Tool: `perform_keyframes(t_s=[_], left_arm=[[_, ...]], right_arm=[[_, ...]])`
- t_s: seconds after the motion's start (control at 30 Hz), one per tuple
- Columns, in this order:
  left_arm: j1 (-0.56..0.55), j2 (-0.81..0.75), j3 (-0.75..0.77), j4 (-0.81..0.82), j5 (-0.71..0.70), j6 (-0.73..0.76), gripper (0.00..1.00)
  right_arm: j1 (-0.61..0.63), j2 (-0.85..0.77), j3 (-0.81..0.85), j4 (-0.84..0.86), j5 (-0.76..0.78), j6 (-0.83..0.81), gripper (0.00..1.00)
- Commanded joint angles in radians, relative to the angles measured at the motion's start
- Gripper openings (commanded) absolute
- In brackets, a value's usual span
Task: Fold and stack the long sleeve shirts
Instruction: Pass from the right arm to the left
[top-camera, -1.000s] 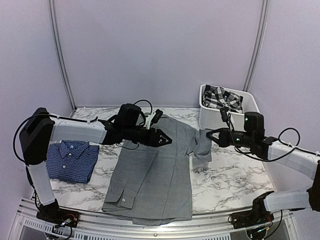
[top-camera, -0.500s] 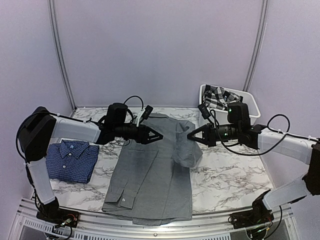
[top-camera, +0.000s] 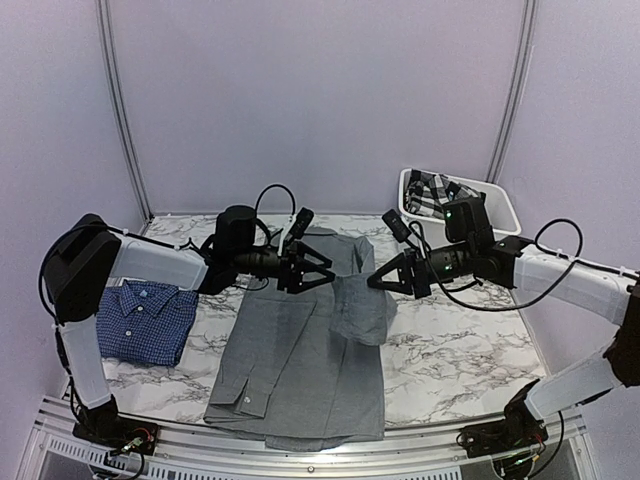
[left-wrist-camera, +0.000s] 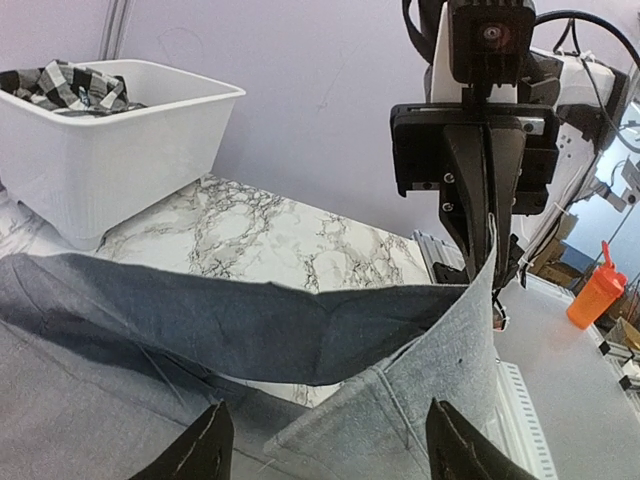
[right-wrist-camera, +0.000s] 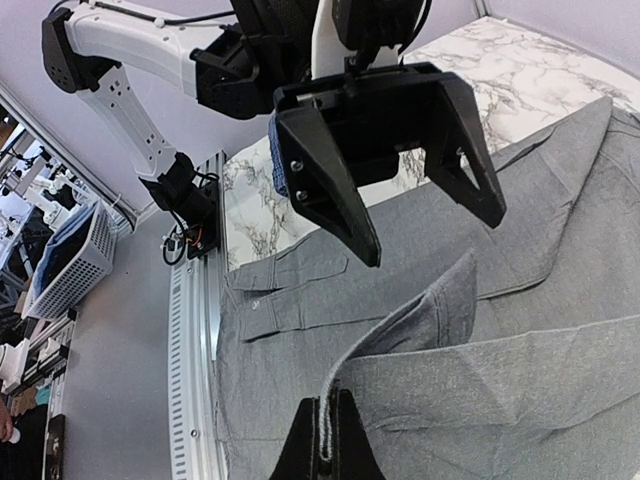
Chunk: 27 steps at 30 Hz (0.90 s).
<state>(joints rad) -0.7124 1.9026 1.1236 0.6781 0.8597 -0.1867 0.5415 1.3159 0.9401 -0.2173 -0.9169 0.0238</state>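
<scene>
The grey shirt (top-camera: 300, 360) lies spread on the marble table, collar far, a cuffed sleeve folded across its lower part. My right gripper (top-camera: 378, 281) is shut on the shirt's right sleeve (right-wrist-camera: 470, 370) and holds it folded over the body, above the table. My left gripper (top-camera: 318, 273) is open and empty, hovering over the shirt's upper chest and facing the right gripper. The lifted sleeve (left-wrist-camera: 420, 360) hangs just beyond its open fingertips. The dark blue checked shirt (top-camera: 143, 319) lies folded at the left of the table.
A white bin (top-camera: 502, 212) with checked cloth in it stands at the back right, also in the left wrist view (left-wrist-camera: 110, 150). Bare marble (top-camera: 460, 350) lies right of the grey shirt. The metal rail (top-camera: 300, 450) runs along the near edge.
My right gripper has carried the sleeve leftward from beside the bin over the shirt's body. My left gripper has stayed nearly in place and opened wider.
</scene>
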Motion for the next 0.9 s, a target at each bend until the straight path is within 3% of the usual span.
perform_keyframes(t_s=[0.0, 0.87], left_arm=[[-0.005, 0.05, 0.054, 0.048, 0.065, 0.079, 0.69], [-0.063, 0.141, 0.095, 0.049, 0.084, 0.142, 0.69]], right_arm=[[0.013, 0.018, 0.066, -0.067, -0.018, -0.061, 0.0], [0.02, 0.047, 0.12, -0.17, 0.037, -0.128, 0.0]])
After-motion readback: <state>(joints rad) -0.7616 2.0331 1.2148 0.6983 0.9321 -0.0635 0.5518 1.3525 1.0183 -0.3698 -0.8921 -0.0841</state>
